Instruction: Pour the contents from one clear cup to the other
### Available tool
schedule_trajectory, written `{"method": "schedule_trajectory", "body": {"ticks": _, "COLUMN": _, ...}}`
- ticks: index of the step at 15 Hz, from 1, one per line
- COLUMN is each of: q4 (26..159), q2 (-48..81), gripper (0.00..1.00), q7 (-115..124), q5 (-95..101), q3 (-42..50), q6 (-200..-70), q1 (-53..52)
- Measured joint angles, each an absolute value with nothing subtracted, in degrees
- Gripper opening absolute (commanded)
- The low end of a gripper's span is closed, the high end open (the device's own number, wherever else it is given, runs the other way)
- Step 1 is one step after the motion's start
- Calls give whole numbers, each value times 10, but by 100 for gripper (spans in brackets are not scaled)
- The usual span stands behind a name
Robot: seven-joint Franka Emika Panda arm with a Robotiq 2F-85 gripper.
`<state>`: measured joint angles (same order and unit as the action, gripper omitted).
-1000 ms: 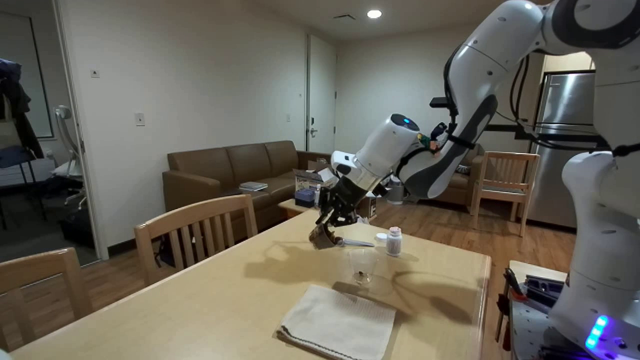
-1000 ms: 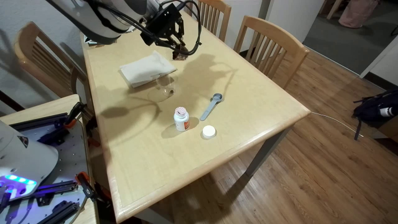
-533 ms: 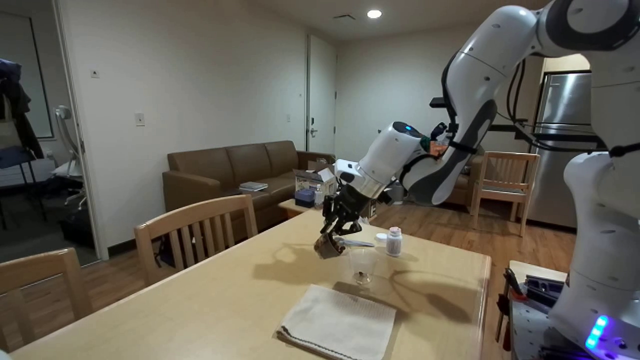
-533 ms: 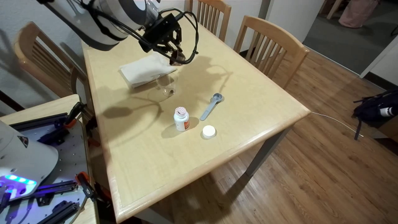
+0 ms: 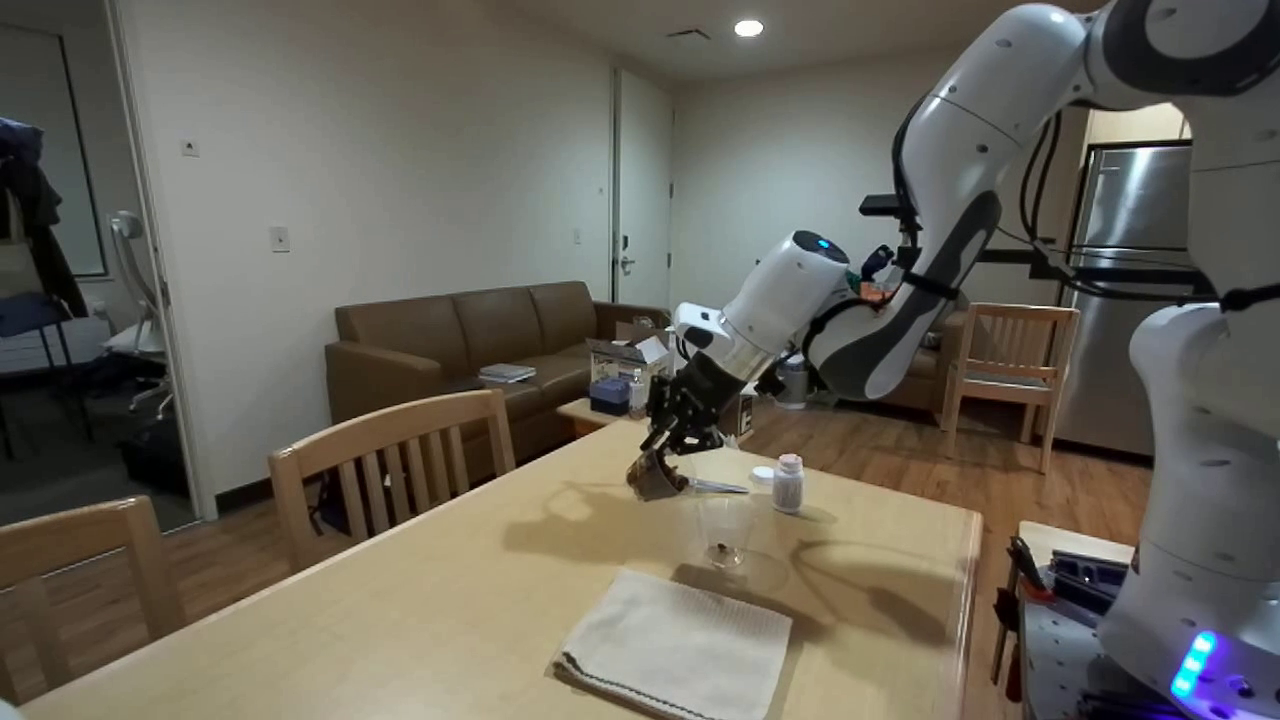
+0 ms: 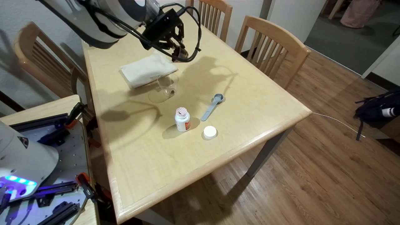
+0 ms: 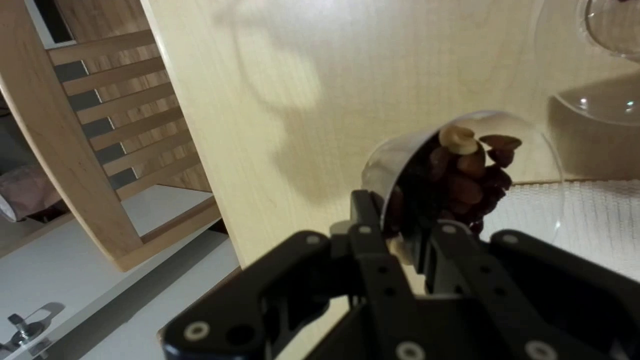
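Contents (image 7: 467, 182) in tilted clear cup (image 7: 392, 160), pinched at its side by closed pincer (image 7: 397, 220); in an exterior view, likely bound for receiving cup (image 5: 726, 524) at pincer's five o'clock.

pincer (image 5: 664, 452): gripping tilted cup (image 5: 655, 481) above table (image 5: 450, 600) | upright cup (image 5: 724, 532): near folded cloth (image 5: 680, 645)

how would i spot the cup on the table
On the wooden table, find the white cloth. Between it and the white bottle stands the clear cup: upright, something small and dark at its bottom, unlike the tilted, fuller cup in the gripper.
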<state>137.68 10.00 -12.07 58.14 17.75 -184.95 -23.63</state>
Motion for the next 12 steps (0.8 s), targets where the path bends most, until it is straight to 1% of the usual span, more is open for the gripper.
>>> {"method": "schedule_trajectory", "body": {"ticks": 6, "q4": 1379, "q2": 100, "gripper": 19, "q7": -121, "q5": 581, "q3": 174, "q6": -1851, "q1": -235}}
{"method": "schedule_trajectory", "body": {"ticks": 7, "q4": 1379, "q2": 100, "gripper": 5, "q7": -121, "q5": 581, "q3": 174, "q6": -1851, "q1": -234}}
{"method": "schedule_trajectory", "body": {"ticks": 10, "q4": 1372, "q2": 101, "gripper": 5, "q7": -119, "q5": 587, "q3": 184, "q6": -1856, "q1": -239}}
{"method": "schedule_trajectory", "body": {"ticks": 12, "q4": 1353, "q2": 101, "gripper": 5, "q7": -117, "q5": 598, "q3": 215, "q6": -1875, "q1": -250}}
